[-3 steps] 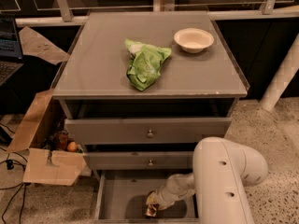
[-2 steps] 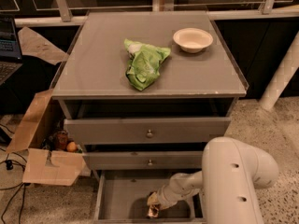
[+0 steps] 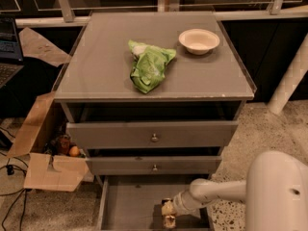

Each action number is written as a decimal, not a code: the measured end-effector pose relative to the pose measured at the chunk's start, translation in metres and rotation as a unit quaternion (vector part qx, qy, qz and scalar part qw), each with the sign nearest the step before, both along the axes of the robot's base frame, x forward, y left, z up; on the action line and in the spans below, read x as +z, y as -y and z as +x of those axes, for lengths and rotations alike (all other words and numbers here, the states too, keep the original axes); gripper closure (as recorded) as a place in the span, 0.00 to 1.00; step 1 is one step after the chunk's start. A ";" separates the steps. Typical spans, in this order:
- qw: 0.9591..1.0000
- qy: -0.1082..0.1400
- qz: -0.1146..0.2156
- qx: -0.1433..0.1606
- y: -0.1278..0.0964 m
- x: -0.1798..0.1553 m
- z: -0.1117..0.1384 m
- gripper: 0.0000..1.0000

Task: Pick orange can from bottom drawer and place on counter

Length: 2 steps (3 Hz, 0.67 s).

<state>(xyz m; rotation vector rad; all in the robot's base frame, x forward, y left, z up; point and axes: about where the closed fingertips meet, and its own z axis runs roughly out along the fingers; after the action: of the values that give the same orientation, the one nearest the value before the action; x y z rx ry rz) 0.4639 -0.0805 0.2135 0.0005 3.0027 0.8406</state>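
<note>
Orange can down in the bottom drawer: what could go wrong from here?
1. The end effector sits at the orange can in the bottom drawer, at the view's lower edge; the hold cannot be confirmed, so the can may tip or slip.
2. The part-open middle drawer juts out above and behind; the lift could clip it.
3. The green bag and white bowl take up counter space; aim for a bare patch.

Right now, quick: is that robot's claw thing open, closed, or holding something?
Gripper: low inside the deep grey bottom drawer, right at the small brownish-orange drink can; closed, but whether it is holding the can cannot be told.
</note>
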 end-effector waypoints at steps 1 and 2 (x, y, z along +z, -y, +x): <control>0.998 0.036 0.018 0.047 0.011 0.027 -0.004 1.00; 0.995 0.055 0.028 0.080 0.009 0.057 -0.008 1.00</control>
<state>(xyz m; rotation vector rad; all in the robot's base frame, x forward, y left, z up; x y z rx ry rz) 0.4562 -0.0891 0.2705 -0.2788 2.9046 0.9042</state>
